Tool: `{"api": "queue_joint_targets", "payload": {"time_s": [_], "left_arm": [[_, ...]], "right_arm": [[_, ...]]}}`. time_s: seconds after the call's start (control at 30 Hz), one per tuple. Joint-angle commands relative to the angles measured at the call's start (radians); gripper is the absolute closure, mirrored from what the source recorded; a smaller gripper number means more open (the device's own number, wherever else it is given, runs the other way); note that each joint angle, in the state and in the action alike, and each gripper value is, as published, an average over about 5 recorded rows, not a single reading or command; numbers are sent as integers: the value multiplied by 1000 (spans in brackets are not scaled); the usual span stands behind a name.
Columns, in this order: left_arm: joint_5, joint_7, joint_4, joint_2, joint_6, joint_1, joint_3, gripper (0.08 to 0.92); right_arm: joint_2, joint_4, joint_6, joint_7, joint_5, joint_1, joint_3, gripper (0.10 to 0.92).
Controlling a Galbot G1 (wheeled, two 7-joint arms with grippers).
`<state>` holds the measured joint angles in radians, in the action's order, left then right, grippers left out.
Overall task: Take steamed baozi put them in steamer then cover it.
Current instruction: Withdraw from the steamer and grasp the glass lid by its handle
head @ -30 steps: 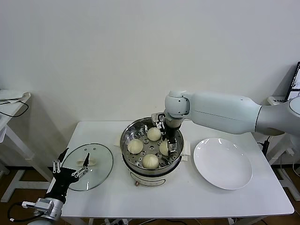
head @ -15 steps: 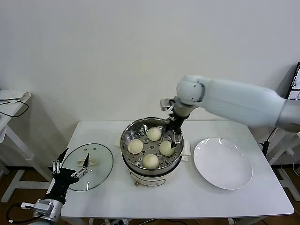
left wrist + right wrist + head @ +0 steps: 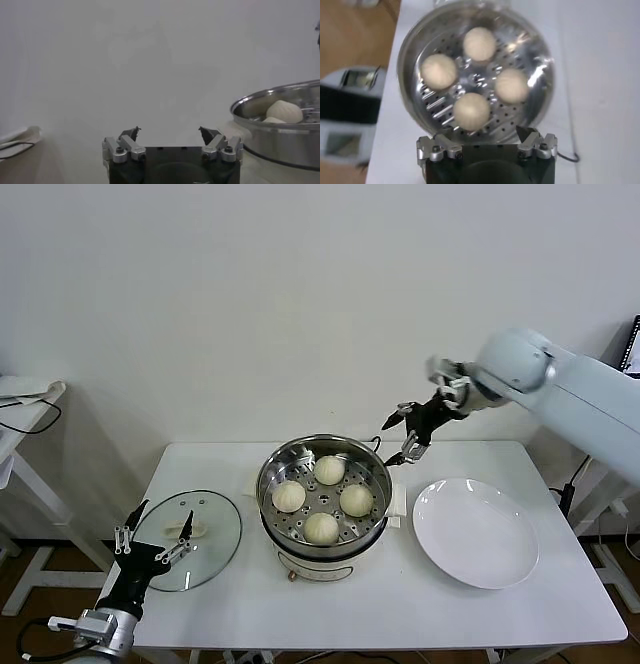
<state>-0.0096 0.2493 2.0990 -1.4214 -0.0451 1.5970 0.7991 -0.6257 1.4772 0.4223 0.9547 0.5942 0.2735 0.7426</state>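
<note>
Jaws on both grippers are spread and empty. Right gripper (image 3: 404, 437) hangs in the air above the tabletop (image 3: 560, 604), beyond the steamer's far right rim, between steamer (image 3: 323, 542) and plate (image 3: 476, 532). Left gripper (image 3: 152, 539) is held high at the near left tabletop edge, over the near rim of the glass lid (image 3: 200, 534).

All four baozi (image 3: 321, 528) rest on the perforated tray inside the steamer, spaced apart, none on the plate. Loading looks done; only covering is left.

Risks, as I judge them:
- lid lies flat, so the jaws must catch its white handle (image 3: 183, 531); a shallow pinch could let the glass slip
- lid set off-centre may ride on the rim
- right arm near the pot could block the lid's path
</note>
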Motion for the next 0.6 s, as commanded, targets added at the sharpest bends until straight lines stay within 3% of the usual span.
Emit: {"api": "queue_joint_targets", "payload": {"time_s": [0.03, 0.2, 0.4, 0.6], "left_arm": [[-23, -5, -9, -1, 1, -12, 2, 177], [-58, -12, -10, -2, 7, -32, 2, 177], [-78, -28, -3, 5, 25, -54, 8, 177], [-71, -31, -20, 6, 14, -69, 5, 177]], "right_arm": [[203, 136, -210, -496, 191, -705, -744, 203], [116, 209, -332, -721, 193, -1069, -1070, 203], [-96, 338, -394, -859, 131, -1396, -1387, 203], [-328, 423, -499, -948, 1, -1579, -1476, 203]]}}
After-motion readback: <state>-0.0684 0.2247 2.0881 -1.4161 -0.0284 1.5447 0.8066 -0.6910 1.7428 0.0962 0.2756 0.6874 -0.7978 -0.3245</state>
